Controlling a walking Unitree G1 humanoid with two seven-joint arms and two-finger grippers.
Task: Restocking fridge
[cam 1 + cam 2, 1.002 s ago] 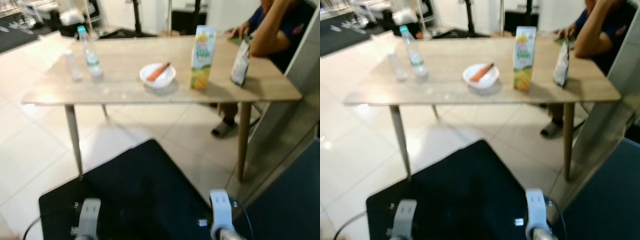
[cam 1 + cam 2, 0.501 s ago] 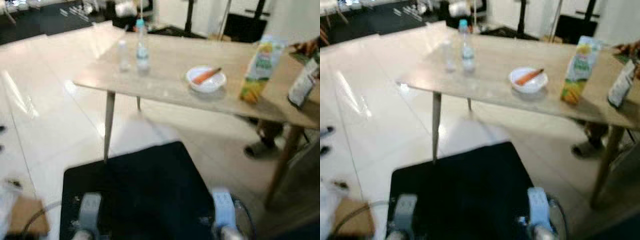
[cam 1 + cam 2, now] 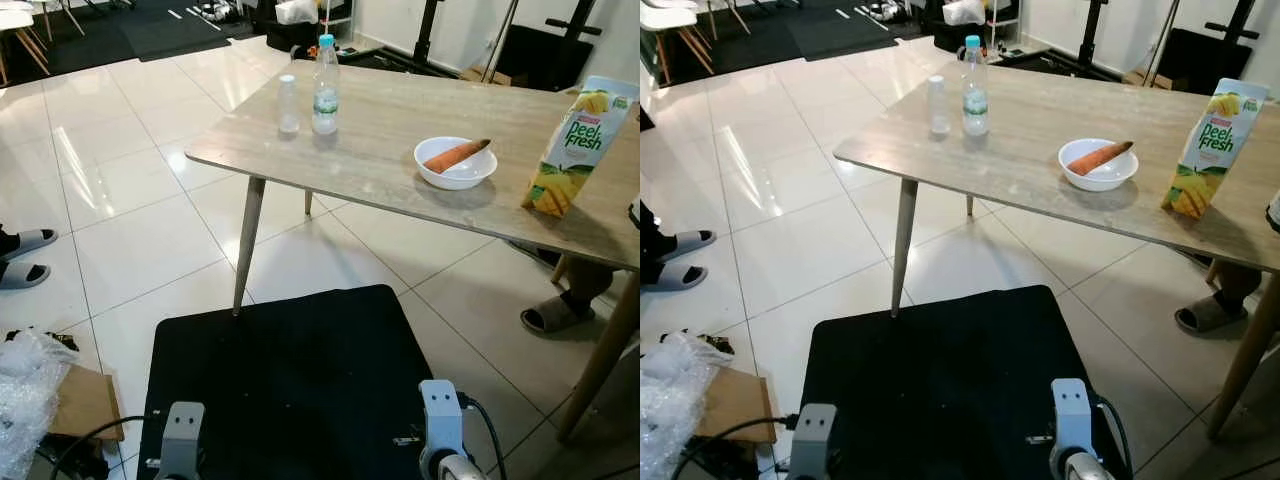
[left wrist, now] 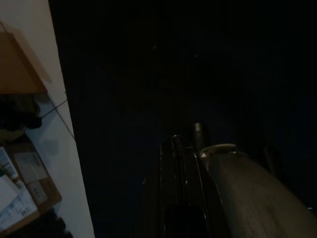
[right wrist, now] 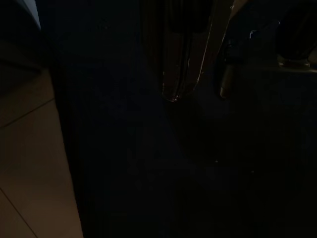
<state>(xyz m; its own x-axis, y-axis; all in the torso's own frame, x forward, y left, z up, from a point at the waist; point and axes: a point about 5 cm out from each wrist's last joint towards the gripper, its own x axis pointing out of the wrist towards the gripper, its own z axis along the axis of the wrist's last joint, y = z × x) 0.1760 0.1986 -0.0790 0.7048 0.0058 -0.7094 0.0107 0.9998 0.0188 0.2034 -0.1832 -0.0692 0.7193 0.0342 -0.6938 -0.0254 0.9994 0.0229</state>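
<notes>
A wooden table stands ahead to the right. On it are a clear water bottle with a blue cap, a smaller clear bottle beside it, a white bowl holding a carrot, and a yellow-green juice carton near the right end. Both silver arms hang low over a black mat: the left arm and the right arm. The wrist views are very dark; the left gripper and the right gripper hang above the dark mat.
A black mat covers the floor in front of me. Crumpled plastic wrap and cardboard lie at the lower left. Slippers sit at the left edge. A person's sandalled foot is under the table's right end.
The camera has swung left and the blur has cleared, so the table sits further right and the seated person's upper body has left the picture. Things on the table have not moved.
</notes>
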